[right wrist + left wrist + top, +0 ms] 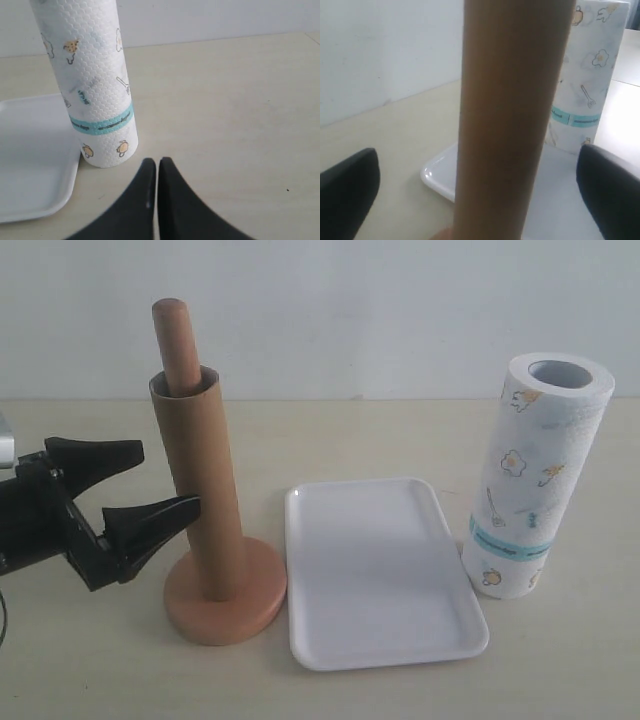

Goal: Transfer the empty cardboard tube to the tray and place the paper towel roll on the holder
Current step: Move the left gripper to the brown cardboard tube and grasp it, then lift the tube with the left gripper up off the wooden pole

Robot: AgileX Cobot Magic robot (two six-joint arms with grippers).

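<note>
Cardboard tube is still over the holder post, left gripper spread wide at its 9 o'clock, not gripping yet. Tray at the holder's 3 o'clock is bare, paper towel roll stands at the tray's 3 o'clock with the right gripper pinched shut nearby, so basically both jobs are left.

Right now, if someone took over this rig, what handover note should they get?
Left gripper: open, fingers either side of the empty cardboard tube, not closed on it.
Right gripper: shut, holding nothing, near the paper towel roll.
The tube sits over the holder post. The roll stands upright on the table beside the tray, which holds nothing.
Done: nothing yet.
Left: lift the tube off and move it to the tray, then put the roll on the holder.
</note>
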